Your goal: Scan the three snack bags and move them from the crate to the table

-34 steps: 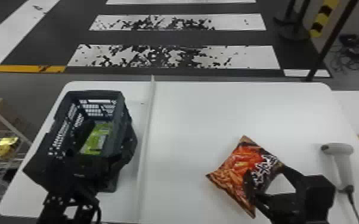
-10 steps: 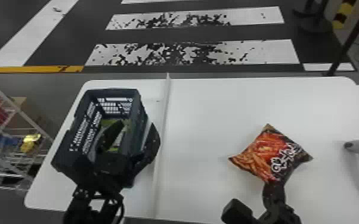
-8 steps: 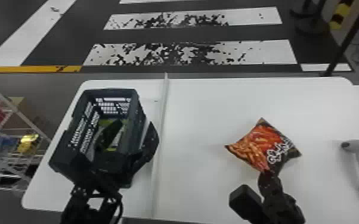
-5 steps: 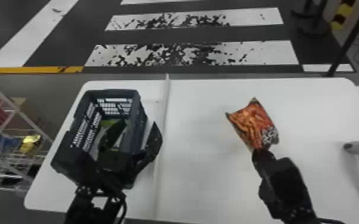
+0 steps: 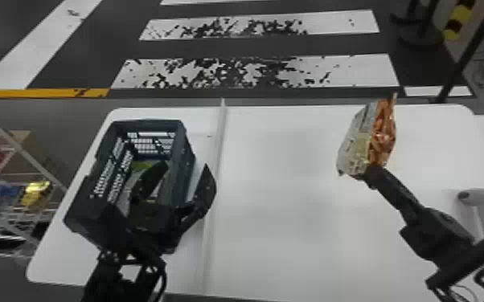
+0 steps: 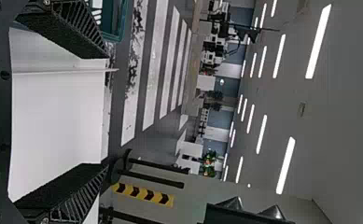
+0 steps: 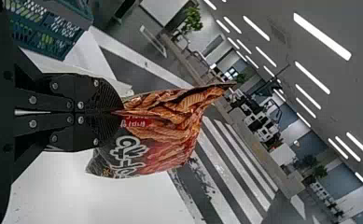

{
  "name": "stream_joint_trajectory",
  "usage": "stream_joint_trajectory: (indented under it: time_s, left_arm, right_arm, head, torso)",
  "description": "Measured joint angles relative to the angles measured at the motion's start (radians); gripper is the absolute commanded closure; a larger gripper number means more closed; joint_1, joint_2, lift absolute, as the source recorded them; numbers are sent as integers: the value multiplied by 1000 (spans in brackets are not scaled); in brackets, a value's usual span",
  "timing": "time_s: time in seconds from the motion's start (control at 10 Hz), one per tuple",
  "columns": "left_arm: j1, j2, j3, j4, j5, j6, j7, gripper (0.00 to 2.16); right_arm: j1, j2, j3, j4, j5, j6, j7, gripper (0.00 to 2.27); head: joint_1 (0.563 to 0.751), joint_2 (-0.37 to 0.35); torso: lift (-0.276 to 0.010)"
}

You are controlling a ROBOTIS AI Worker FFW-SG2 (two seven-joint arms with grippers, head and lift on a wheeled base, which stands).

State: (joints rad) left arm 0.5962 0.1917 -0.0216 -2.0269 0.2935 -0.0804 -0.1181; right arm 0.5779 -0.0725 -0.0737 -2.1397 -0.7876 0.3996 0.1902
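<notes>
In the head view, my right gripper (image 5: pixel 370 173) grips the orange snack bag (image 5: pixel 382 132) by its lower edge, holding it upright over the right part of the table (image 5: pixel 277 241). The right wrist view shows the right gripper (image 7: pixel 118 112) closed on the snack bag (image 7: pixel 165 135). My left gripper (image 5: pixel 187 170) is spread at the dark crate (image 5: pixel 80 205), one finger over its inside and the other beyond its right wall. Part of a green bag (image 5: pixel 142 165) shows in the crate. In the left wrist view, nothing is between the left gripper's fingers (image 6: pixel 95 112).
The white scanner (image 5: pixel 482 198) rests at the table's right side, beside the right arm. A thin raised strip (image 5: pixel 215 192) runs front to back between the crate and the right part of the table. A wire shelf (image 5: pixel 48 176) with packages stands left of the table.
The right gripper took hold of the orange bag, lifted it off the table and turned it from lying flat to upright, farther back. The left gripper's fingers have stayed spread; lately it has stayed still.
</notes>
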Motion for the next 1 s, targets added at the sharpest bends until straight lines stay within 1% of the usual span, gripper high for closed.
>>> stream_joint_trajectory:
  time_s: [0.1,0.2,0.3,0.4,0.5,0.6,0.7,0.8,1.0]
  left_arm:
    - [2,0,-8,-2,-5,-2,1,36]
    - [2,-1,-15,-2,-9,-3,2,36]
    - [2,-1,-23,-2,-14,-3,4,36]
    - [2,-3,-31,-2,-22,-2,6,36]
    - [2,-4,-38,-2,-28,-1,8,36]
    - [2,-5,-40,-2,-30,-1,9,33]
    - [2,-5,-41,-2,-31,0,9,36]
    - [1,-6,-41,-1,-32,0,10,36]
    - [-4,-8,-41,6,-33,-2,13,36]
  right_arm:
    - [-18,50,-110,95,-160,99,84,2115]
    - [-39,67,-186,194,-273,158,142,2115]
    - [-56,71,-232,276,-341,192,172,2115]
    - [-60,72,-261,329,-374,211,170,2108]
    - [-51,72,-279,354,-383,208,157,2013]
    - [-37,72,-285,362,-377,177,132,1784]
    - [-23,72,-286,359,-369,152,96,633]
    - [10,72,-281,307,-342,140,31,-2]
    - [88,72,-246,144,-285,145,-164,60]
  head:
    - [695,40]
    - [695,20]
    - [695,-10]
    - [695,-38]
    - [695,-65]
    - [695,-90]
    - [695,-109]
    - [695,-117]
    - [695,-120]
  torso:
    - [-62]
    - [-62]
    - [-62]
    - [-62]
    - [-62]
    - [-62]
    - [-62]
    - [-62]
    - [-62]
